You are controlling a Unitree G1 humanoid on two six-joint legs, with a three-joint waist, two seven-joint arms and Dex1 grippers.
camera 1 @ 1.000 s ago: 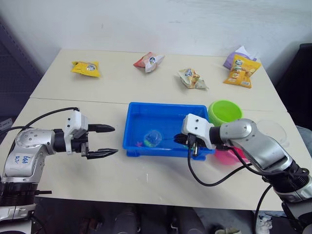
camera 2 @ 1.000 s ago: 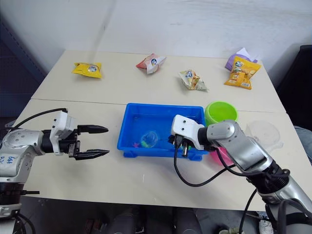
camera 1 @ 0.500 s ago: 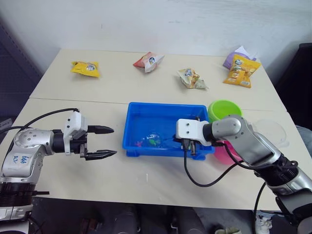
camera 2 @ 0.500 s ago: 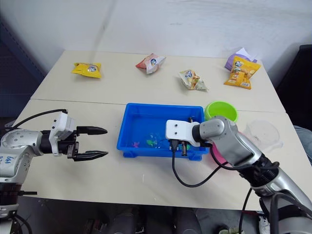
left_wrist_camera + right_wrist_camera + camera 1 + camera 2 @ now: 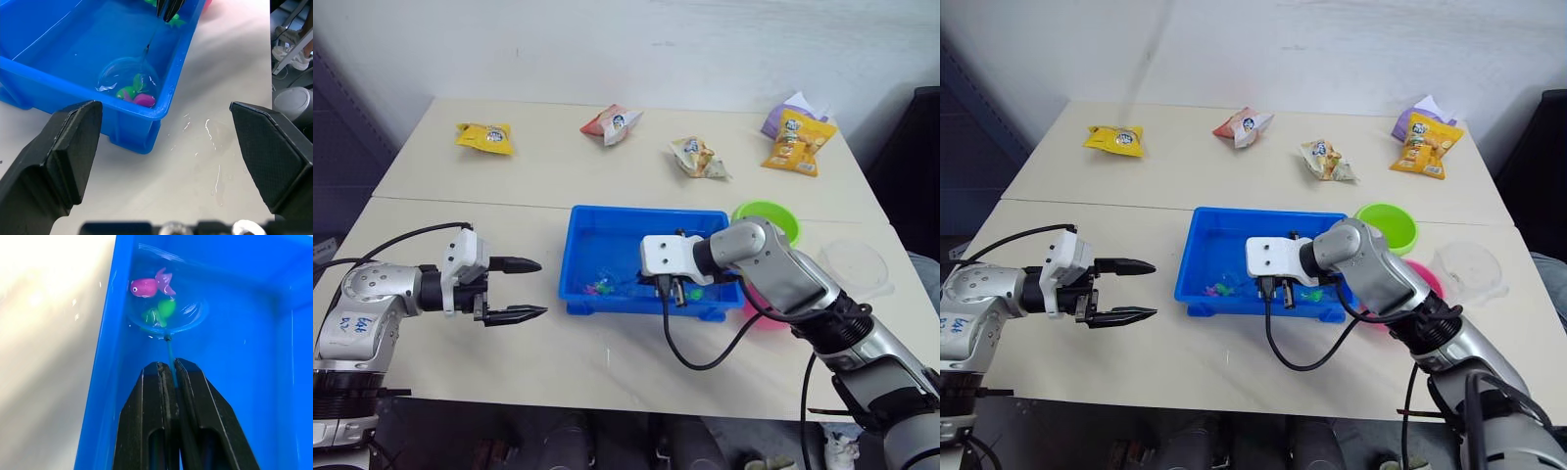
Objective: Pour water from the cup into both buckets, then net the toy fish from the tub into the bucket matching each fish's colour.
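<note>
The right gripper (image 5: 168, 369) has its fingers clamped on the thin handle of the net (image 5: 166, 316), whose hoop lies against the tub's (image 5: 607, 223) near-left corner wall around a glossy pink fish (image 5: 146, 285) and a green fish (image 5: 161, 311). The left gripper (image 5: 524, 289), fingers apart, hovers over bare tabletop (image 5: 460, 362) left of the tub.
</note>
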